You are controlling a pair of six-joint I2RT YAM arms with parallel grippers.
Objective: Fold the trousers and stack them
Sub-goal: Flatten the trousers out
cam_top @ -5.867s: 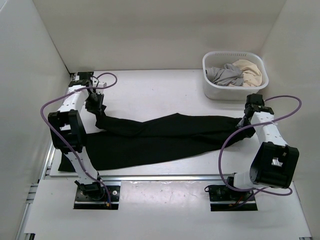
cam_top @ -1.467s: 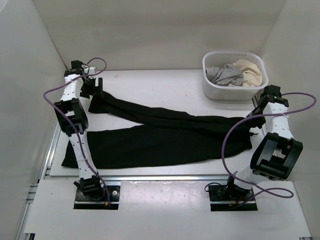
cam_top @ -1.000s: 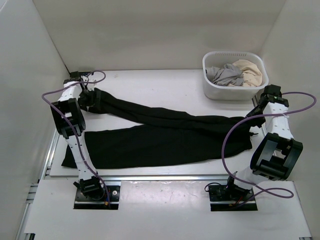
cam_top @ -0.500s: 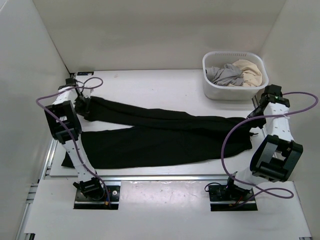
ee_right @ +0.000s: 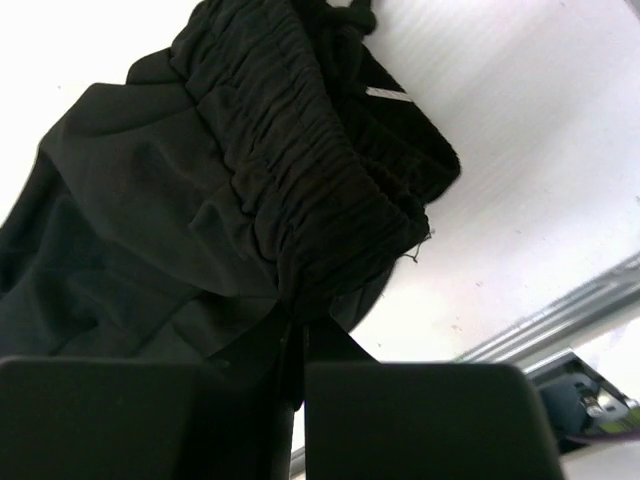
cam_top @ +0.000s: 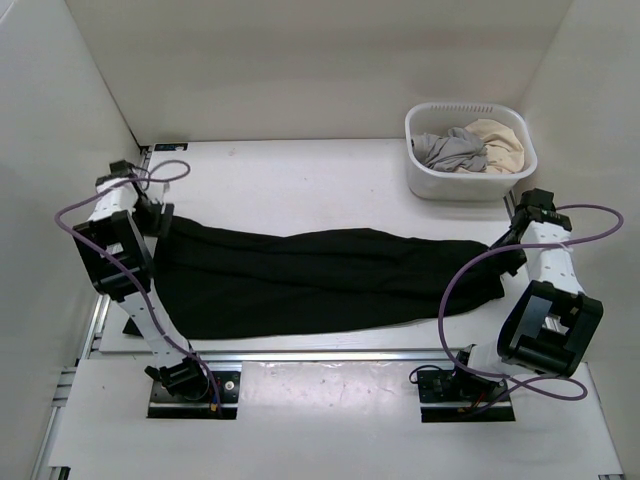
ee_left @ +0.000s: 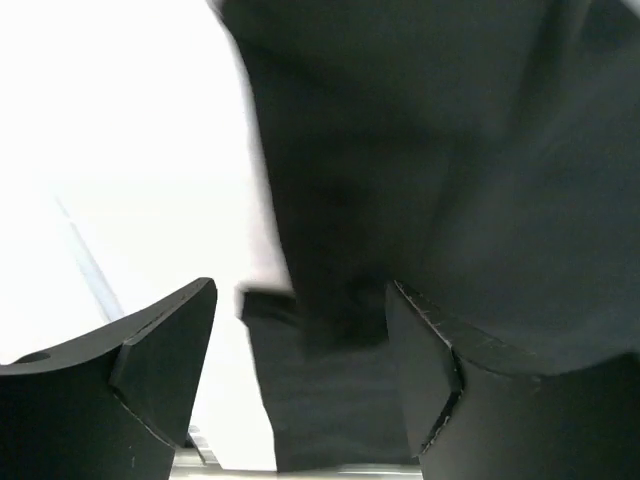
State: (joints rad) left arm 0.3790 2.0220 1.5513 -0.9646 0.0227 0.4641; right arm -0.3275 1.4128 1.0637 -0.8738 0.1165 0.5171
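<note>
Black trousers (cam_top: 320,280) laid lengthwise across the middle of the white table (cam_top: 300,185), one leg folded over the other, gathered waistband (ee_right: 320,190) at the right end pinched by the right gripper (ee_right: 302,365), left gripper (ee_left: 300,370) spread wide at the left end (cloth seen between its fingers (ee_left: 165,350)), laundry basket (cam_top: 460,187) at far right.

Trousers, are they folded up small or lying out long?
Lying long: the black trousers stretch across the table, one leg over the other, not folded short.
</note>
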